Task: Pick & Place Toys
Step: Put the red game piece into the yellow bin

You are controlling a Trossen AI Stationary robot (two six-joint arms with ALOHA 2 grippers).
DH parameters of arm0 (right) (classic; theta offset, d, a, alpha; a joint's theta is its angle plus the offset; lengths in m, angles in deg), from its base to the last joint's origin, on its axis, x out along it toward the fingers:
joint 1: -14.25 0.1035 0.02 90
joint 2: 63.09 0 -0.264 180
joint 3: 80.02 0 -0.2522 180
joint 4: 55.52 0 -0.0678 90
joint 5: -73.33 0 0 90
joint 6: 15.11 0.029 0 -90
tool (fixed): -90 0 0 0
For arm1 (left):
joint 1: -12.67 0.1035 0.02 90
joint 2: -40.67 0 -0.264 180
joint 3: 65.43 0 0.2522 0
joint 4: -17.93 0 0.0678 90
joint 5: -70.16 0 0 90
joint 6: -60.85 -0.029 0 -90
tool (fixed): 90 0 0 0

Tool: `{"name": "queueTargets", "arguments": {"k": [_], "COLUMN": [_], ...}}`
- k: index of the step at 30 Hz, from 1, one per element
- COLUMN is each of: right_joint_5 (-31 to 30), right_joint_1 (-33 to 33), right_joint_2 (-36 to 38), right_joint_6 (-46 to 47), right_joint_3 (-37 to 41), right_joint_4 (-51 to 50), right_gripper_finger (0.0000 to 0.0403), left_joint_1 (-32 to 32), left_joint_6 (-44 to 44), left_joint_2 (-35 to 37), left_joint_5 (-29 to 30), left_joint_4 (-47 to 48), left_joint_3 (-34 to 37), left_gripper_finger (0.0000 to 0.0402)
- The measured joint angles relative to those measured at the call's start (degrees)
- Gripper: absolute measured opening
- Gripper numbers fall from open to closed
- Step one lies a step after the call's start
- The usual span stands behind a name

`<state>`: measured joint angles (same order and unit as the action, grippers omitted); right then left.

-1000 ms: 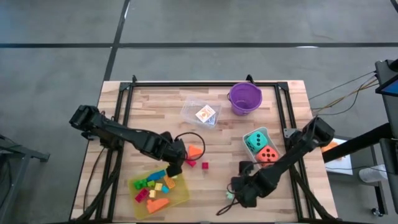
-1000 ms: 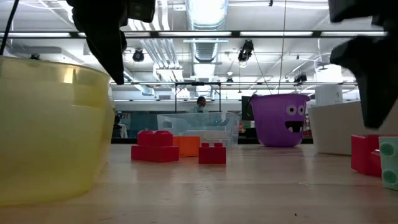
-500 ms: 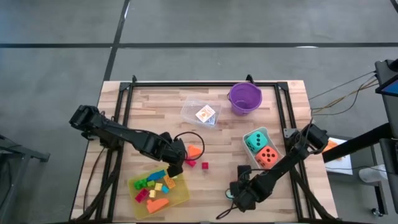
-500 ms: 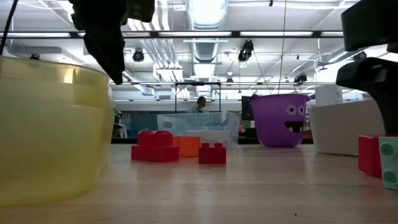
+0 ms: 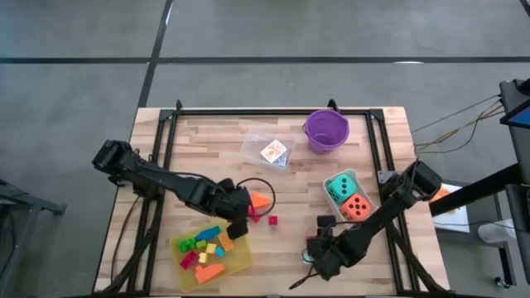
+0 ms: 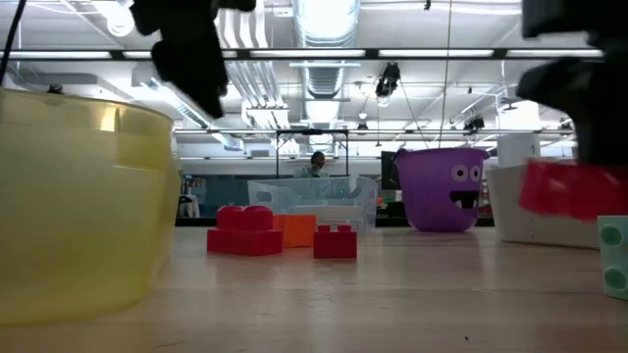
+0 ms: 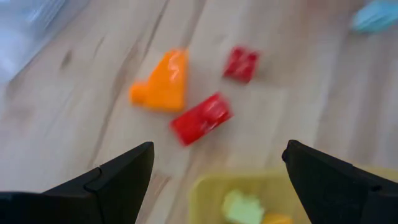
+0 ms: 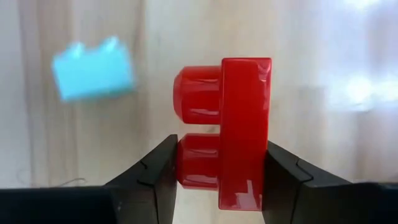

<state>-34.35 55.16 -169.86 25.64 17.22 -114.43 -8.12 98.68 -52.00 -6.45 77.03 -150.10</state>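
Between right hand [image 8: 219,180] fingers, glossy red brick [image 8: 233,130], 2 studs, left hand [image 7: 217,180] open

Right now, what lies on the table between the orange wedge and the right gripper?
In the high view, one small red brick lies between the orange wedge and the right gripper; otherwise bare wood.

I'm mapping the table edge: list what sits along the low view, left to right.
yellow tray → wide red brick → orange piece → small red brick → purple bucket → red brick in the right pincer
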Motion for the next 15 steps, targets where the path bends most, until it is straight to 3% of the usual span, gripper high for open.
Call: {"name": "queueTargets", "arguments": {"k": [6, 10, 15], "right_joint_5": [-12.41, -22.39, -30.37], "right_joint_1": [-0.68, -2.09, -4.02], "right_joint_2": [5.04, 8.13, 9.21], "right_joint_6": [1.53, 1.45, -4.38], "right_joint_3": [-0.07, -0.13, -0.13], "right_joint_4": [-0.22, 1.38, 7.94], "right_gripper_finger": [0.0155, 0.0155, 0.0155], "left_joint_1": [-0.50, -0.49, -0.42], "left_joint_6": [0.53, 2.64, 2.64], "left_joint_2": [-0.07, -0.13, -0.15], "left_joint_5": [0.91, 4.62, 6.99], "left_joint_4": [-12.61, -19.96, -27.81], "left_joint_3": [0.00, 0.00, 0.00], "left_gripper_finger": [0.0358, 0.0358, 0.0358]}}
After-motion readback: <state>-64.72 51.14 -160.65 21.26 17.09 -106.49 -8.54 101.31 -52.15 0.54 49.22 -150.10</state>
